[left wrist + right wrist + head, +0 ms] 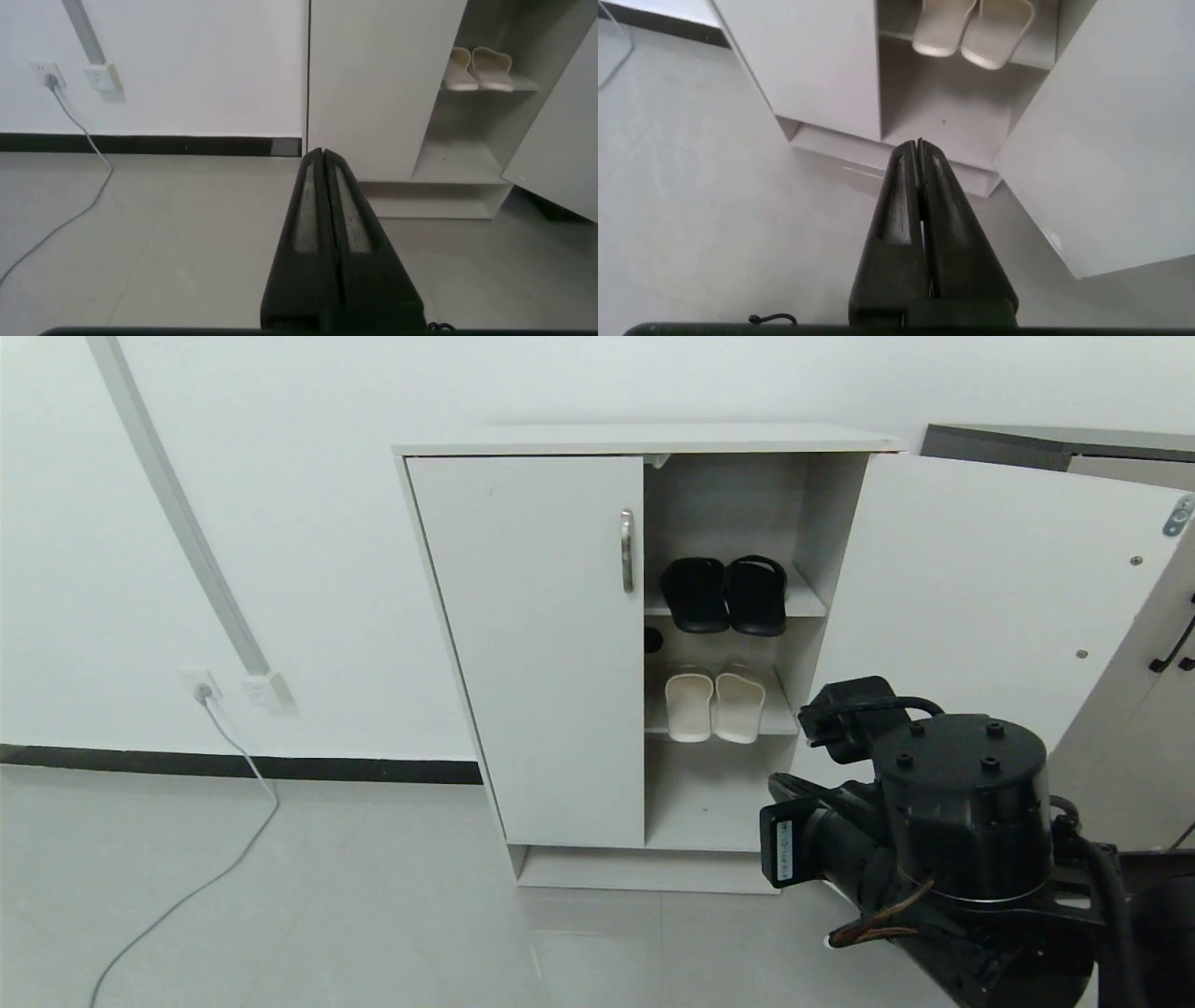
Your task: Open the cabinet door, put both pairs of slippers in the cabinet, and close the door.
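A white cabinet [523,644] stands against the wall, its left door closed and its right door [980,597] swung wide open. Inside, a pair of black slippers [724,595] rests on the upper shelf and a pair of white slippers [714,707] on the shelf below. My right gripper [920,149] is shut and empty, low over the floor before the open compartment, with the white slippers [976,28] ahead and the open door [1120,140] beside it. My left gripper [322,154] is shut on nothing, farther back on the closed door's side, facing the cabinet's base.
A grey cable [215,840] runs across the tiled floor from a wall socket [201,689] left of the cabinet. A grey unit [1120,728] stands behind the open door on the right. Bare floor lies in front and to the left.
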Robot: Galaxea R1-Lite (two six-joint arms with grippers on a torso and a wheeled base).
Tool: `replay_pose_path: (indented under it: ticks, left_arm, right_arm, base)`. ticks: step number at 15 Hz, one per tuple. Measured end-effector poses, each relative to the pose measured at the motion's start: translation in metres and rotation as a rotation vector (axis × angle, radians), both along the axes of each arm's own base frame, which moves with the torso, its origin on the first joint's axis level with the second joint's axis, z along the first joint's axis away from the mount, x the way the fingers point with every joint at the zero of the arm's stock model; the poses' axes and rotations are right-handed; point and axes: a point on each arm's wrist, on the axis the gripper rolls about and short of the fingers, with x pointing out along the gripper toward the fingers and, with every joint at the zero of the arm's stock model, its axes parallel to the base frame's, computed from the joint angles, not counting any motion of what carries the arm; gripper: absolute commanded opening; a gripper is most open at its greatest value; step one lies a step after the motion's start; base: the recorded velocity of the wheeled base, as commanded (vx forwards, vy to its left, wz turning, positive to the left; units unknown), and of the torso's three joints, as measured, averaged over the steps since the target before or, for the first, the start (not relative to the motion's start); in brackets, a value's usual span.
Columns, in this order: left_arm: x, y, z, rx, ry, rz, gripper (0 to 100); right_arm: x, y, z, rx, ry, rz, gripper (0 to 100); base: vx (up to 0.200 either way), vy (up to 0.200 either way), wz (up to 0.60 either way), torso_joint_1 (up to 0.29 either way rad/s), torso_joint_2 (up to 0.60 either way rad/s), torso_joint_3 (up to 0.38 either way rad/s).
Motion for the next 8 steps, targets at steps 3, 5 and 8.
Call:
replay_pose_path:
  ticks: [3,5,8]
  left_arm:
    - [0.0,0.0,0.0,0.0,0.0,0.0,0]
    - [0.0,0.0,0.0,0.0,0.0,0.0,0]
    - [0.0,0.0,0.0,0.0,0.0,0.0,0]
  right_arm:
    - [-0.0002,0.0002,-0.0015,-0.005,0.003,-0.001,0]
    - [-0.0002,0.0001,-0.0026,-0.008,0.006,0.001,0]
    - [-0.0006,-0.0005,-0.0044,-0.012,0.01,0.001,0]
  base:
    - [0.0,0.0,0.0,0.0,0.0,0.0]
    - [0.0,0.0,0.0,0.0,0.0,0.0]
    - [0.0,0.0,0.0,0.0,0.0,0.0]
